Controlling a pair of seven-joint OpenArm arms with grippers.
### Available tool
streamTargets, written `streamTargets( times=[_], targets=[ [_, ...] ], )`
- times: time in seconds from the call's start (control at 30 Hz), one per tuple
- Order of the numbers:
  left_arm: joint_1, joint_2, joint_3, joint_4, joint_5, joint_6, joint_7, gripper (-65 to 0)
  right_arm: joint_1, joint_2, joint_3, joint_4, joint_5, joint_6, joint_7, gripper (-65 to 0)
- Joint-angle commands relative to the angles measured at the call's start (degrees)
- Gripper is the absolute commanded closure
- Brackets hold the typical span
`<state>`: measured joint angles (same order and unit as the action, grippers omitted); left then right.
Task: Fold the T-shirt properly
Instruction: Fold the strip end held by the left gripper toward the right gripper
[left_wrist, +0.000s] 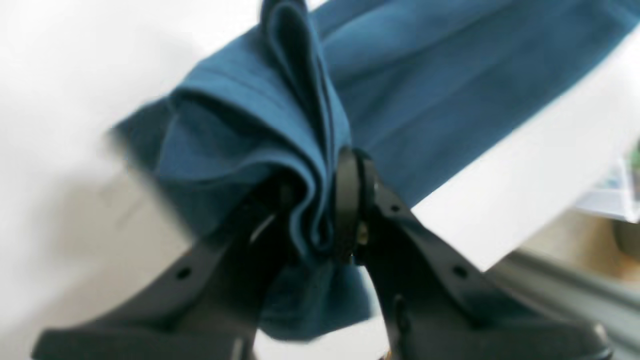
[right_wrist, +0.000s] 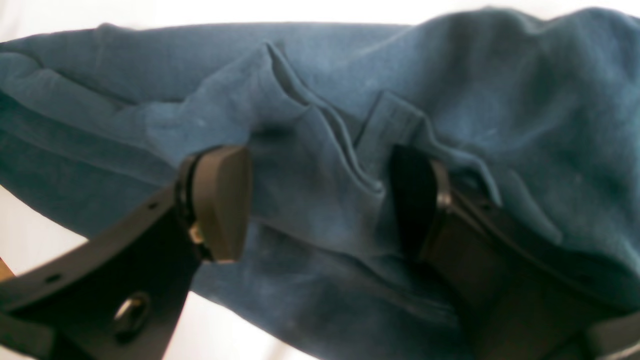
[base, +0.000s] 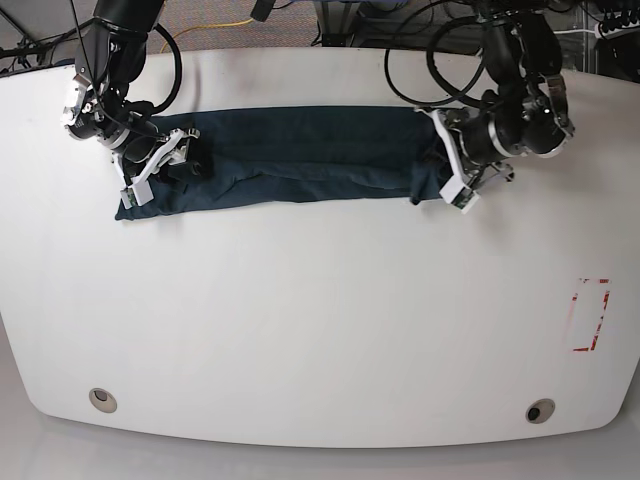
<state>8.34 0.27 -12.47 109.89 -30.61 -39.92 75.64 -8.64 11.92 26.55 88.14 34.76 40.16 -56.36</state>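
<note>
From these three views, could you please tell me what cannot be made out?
- Left wrist view: motion blur smears the T-shirt edge; bunched cloth hides the left gripper pads.
- Right wrist view: the right gripper straddles a fold; contact unclear.
- Base view: the shirt's layers are too small to count; the red-marked patch on the table is unreadable.

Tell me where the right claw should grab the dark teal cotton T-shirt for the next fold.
Probably the bunched end of the dark teal cotton T-shirt, where layered pleats stand up between the open right claw. Come from above and close across the ridge. The shirt lies as a long narrow band on the white table, its other end already pinched in the left claw.
</note>
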Motion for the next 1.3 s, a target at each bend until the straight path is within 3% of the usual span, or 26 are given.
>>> streamTargets(
  times=[0.0,0.23,0.47,0.73,1.03,1.27],
  targets=[
    [-1.96,1.97,2.76,0.14,-1.08,-0.08,-1.22,-6.3,-0.01,0.34,-0.04,0.35,-1.05,-0.16,-1.71,-42.2],
    [-2.93,8.47,7.50,-3.82,5.07,-0.08,-1.31,-6.3,0.07,0.25,-0.04,0.35,-1.05,-0.16,-1.71,-42.2],
    [-4.69,8.73,13.39,-6.90,9.82,-0.08,-4.47,-6.3,0.07,0.25,-0.04,0.43,-1.05,-0.16,-1.71,-42.2],
    [-6.80,8.73,13.57,-9.89,9.82,-0.08,-4.47,-7.1,0.07,0.25,-0.04,0.35,-0.96,-0.16,-1.71,-42.2],
    [-8.21,8.73,16.65,-9.80,9.82,-0.08,-4.47,-33.2,0.07,0.25,-0.04,0.43,-0.96,-0.16,-1.71,-42.2],
    [-11.02,8.73,26.67,-7.25,9.64,-0.08,-4.30,-36.0,0.07,0.25,-0.04,0.43,-0.96,-0.16,-1.71,-42.2]
  ],
)
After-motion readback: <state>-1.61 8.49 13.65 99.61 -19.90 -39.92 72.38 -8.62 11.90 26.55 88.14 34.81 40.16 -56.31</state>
